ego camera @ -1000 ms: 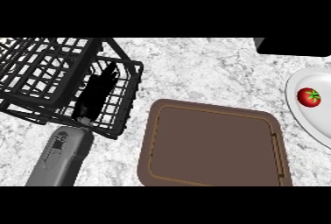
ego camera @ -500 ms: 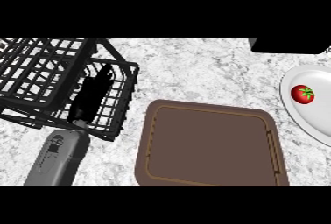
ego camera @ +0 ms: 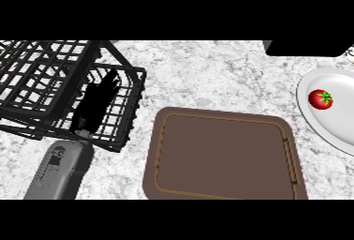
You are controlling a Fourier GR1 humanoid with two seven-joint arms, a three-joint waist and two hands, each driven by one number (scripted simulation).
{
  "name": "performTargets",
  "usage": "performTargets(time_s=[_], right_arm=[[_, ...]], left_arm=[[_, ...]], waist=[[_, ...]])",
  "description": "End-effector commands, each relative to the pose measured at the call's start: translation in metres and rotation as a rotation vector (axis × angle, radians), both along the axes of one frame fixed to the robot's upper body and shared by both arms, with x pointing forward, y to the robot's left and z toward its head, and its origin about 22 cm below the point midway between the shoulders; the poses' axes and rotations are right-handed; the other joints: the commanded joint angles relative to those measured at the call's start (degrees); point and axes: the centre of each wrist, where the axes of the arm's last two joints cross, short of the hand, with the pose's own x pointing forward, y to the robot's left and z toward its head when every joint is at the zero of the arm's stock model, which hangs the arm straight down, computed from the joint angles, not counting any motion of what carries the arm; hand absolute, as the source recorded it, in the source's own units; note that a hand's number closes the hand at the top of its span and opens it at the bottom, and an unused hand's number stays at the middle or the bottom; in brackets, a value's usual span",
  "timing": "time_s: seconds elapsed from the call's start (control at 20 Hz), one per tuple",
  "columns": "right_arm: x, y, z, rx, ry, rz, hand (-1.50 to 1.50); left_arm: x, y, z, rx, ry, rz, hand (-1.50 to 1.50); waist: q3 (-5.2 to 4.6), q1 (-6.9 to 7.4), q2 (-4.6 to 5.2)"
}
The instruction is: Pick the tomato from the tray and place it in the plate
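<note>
A red tomato (ego camera: 320,99) with a green stem lies on the white plate (ego camera: 330,126) at the right edge of the head view. The brown tray (ego camera: 224,155) sits bare at the bottom centre. My left hand (ego camera: 97,101) is raised at the left, fingers straight and pointing up, seen against the black wire basket; its grey forearm (ego camera: 59,171) comes in from the lower left. It holds nothing and is far from the tomato. My right hand does not show.
A black wire basket (ego camera: 41,89) fills the upper left, overlapping my left hand. A dark block (ego camera: 304,47) sits at the top right edge, just above the plate. Speckled counter (ego camera: 207,75) lies between the basket and the plate.
The view has shifted slightly, so the plate and tomato sit a little further left and up. My left hand and forearm stay in about the same place.
</note>
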Motion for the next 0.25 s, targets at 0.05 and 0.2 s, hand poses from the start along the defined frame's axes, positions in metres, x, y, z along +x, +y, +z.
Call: performTargets(time_s=[0.05,0.2], right_arm=[[-0.026,-0.010,-0.005,0.046,-0.035,0.098,-1.50],[-0.032,-0.005,-0.020,0.018,-0.037,0.098,-1.50]], left_arm=[[-0.054,0.021,-0.064,-0.032,0.167,0.067,0.00],[-0.049,0.014,-0.064,-0.036,0.173,0.051,0.00]], waist=[[-0.71,0.27,0.17],[-0.68,-0.31,0.35]])
